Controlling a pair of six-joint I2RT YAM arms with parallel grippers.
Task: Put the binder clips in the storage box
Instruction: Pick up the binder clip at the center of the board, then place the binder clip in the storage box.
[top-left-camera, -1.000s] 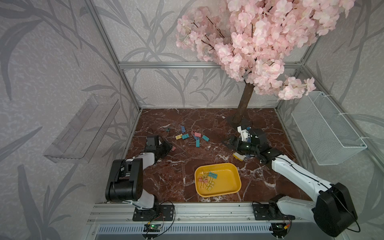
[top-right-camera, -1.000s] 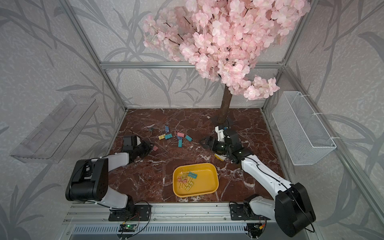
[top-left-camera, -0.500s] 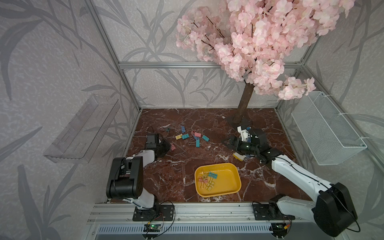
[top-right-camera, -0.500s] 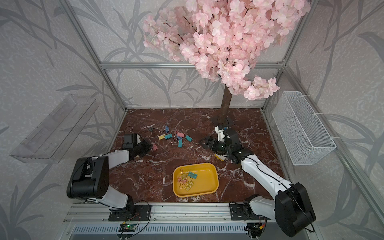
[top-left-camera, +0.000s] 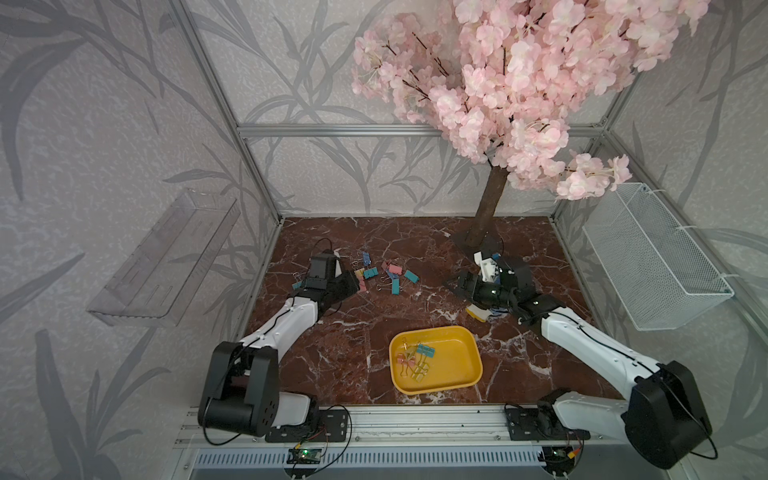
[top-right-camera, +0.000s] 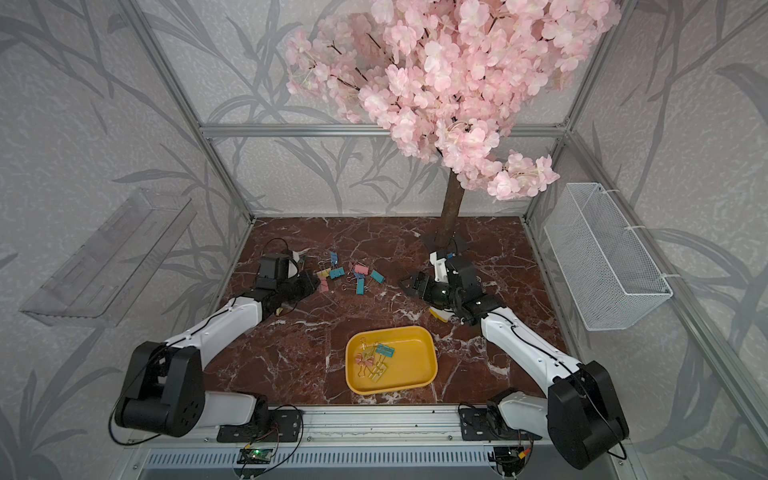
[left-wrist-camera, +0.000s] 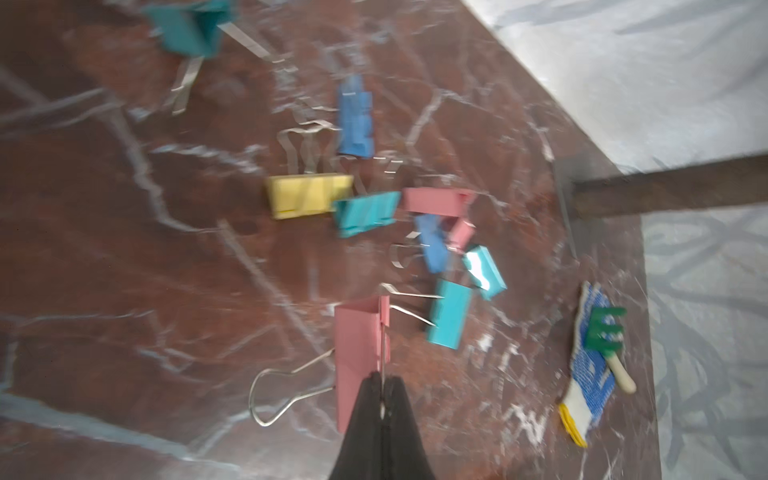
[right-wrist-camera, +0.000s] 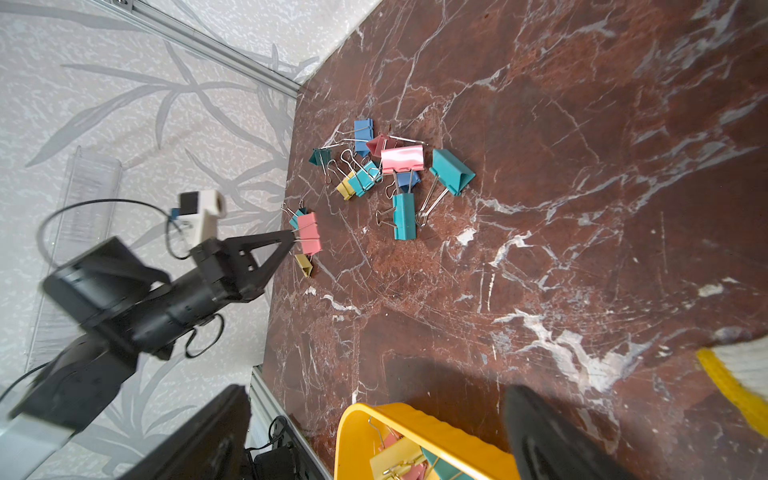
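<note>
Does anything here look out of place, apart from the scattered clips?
Yes. A blue-dotted white glove with a yellow cuff lies on the table by the foot of the tree, and a small green fork-like thing with a pale handle rests on it. Both look like strays here.

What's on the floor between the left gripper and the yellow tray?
Bare marble, apart from one yellow clip lying right by the left gripper, well short of the yellow tray; the right wrist view shows it.
</note>
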